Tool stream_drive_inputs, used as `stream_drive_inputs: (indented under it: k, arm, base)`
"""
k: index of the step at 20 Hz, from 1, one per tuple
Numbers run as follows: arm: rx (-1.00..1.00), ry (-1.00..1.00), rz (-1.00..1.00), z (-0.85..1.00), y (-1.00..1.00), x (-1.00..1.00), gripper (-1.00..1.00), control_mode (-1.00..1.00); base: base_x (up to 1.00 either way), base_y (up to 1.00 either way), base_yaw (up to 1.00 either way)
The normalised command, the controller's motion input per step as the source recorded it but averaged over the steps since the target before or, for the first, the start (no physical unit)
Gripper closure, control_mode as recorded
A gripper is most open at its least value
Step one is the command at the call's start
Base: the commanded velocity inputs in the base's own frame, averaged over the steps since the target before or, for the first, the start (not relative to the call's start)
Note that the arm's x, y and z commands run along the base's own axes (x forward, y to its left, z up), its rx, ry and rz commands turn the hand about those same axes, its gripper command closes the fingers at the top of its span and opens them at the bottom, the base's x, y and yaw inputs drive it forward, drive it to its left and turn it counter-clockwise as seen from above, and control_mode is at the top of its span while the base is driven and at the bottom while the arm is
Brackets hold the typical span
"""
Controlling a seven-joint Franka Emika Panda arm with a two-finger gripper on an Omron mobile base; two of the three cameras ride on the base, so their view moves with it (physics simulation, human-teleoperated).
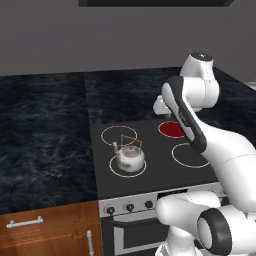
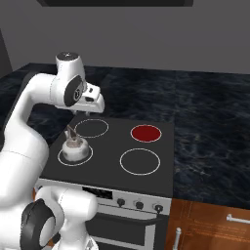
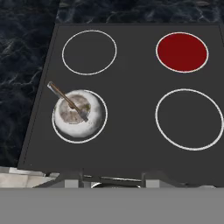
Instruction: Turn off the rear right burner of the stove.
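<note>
red rear right burner round, no long axis; knob pointing unclear.

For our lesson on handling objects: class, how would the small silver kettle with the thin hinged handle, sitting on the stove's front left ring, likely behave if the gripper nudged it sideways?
The small silver kettle has a rounded body on a broad base, so it would probably slide rather than tip. The smooth black glass stove top likely offers little grip. Its thin handle stands upright over the lid, so it may swing if bumped.

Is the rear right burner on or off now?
On: the rear right burner glows solid red, while the stove's other three zones are only white rings.
</note>
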Motion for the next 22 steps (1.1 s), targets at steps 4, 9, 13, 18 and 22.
stream_drive_inputs:
  k: [4,9,13,18,22]
  arm:
    - [0.0,0.0,0.0,-0.01,-0.02,-0.18,-1.0,-1.0]
    - [0.0,-0.04,0.0,-0.14,-0.28,-0.61,-1.0,-1.0]
    - [-0.02,-0.01,0.0,-0.21,-0.5,-0.48,-1.0,-1.0]
    - [-0.05,0.0,0.11,-0.17,-0.72,-0.42,-1.0,-1.0]
    - [-0.06,0.0,0.2,-0.16,-0.69,-0.32,-1.0,-1.0]
  base:
    - [0.0,0.0,0.0]
    - [0.0,0.0,0.0]
    - [0.0,0.0,0.0]
    - [0.0,0.0,0.0]
    - [0.0,0.0,0.0]
